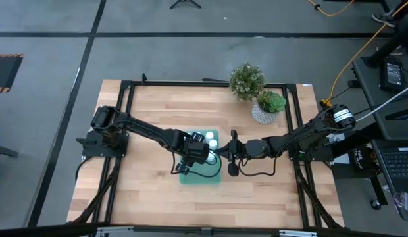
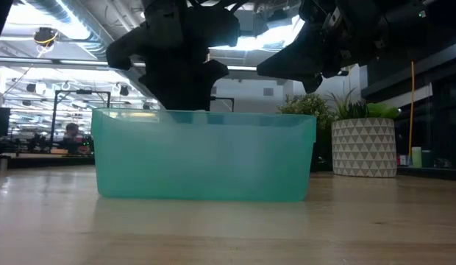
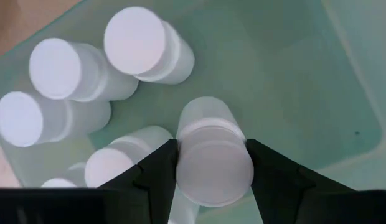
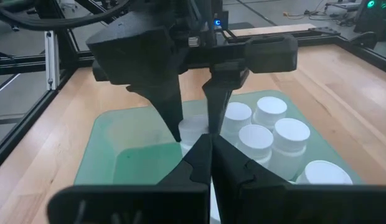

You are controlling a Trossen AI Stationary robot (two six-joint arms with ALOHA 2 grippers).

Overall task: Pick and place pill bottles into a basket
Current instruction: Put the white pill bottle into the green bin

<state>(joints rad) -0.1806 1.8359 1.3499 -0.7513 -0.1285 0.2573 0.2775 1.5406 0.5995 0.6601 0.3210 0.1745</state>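
The teal tray [image 1: 205, 174] lies at the table's middle; it also shows in the low view [image 2: 206, 158]. Several white pill bottles [image 3: 143, 43] stand upright on the tray's floor at its far end [image 4: 271, 127]. My left gripper [image 3: 211, 155] is over the tray [image 1: 196, 153], partly open around one more pill bottle [image 3: 213, 158]. My right gripper [image 4: 210, 146] is shut and empty, just right of the tray [image 1: 231, 157], pointing at the left gripper. My left gripper has the pill bottle's upper part, by the cap [image 3: 213, 177], between its two fingers, one on each side. The fingers come from above, pointing down into the tray. The bottle is upright; whether its base touches the tray floor is hidden.
A white patterned plant pot [image 1: 263, 112] and a small bushy plant [image 1: 247, 80] stand at the far right of the table; the pot shows right of the tray in the low view [image 2: 364, 147]. Bare wood lies on the near side of the tray.
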